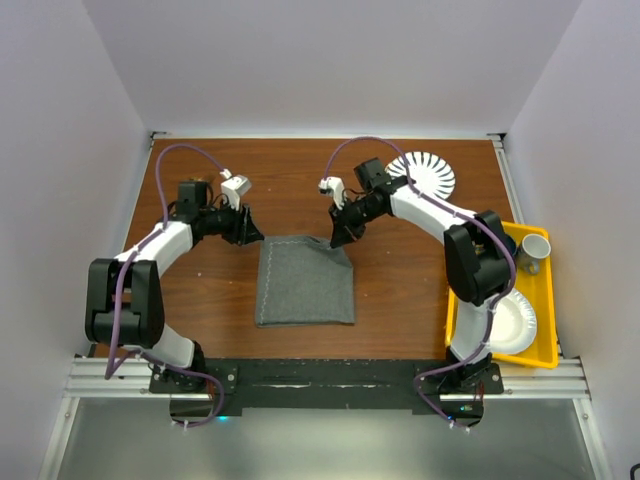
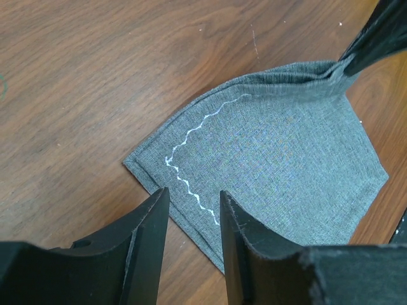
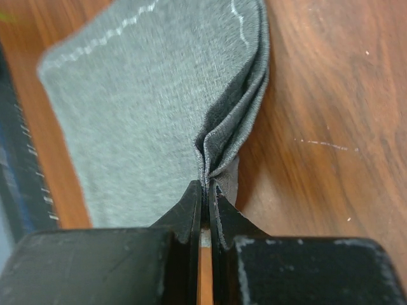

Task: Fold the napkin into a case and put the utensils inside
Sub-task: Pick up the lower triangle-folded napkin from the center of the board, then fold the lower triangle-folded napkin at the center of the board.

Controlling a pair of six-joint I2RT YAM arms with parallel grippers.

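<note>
Grey napkin (image 2: 280,159) on wooden table (image 2: 95,76), left tool (image 2: 193,194) spread

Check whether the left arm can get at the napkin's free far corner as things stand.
Probably yes: the left claw stands open right at that corner of the napkin, and nothing lies between them. The right claw pinches only the other far corner.

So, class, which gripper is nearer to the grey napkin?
Right. The right gripper is shut on the napkin at its far right corner, bunching the fabric. The left gripper is open at the far left corner, gripping nothing.
</note>
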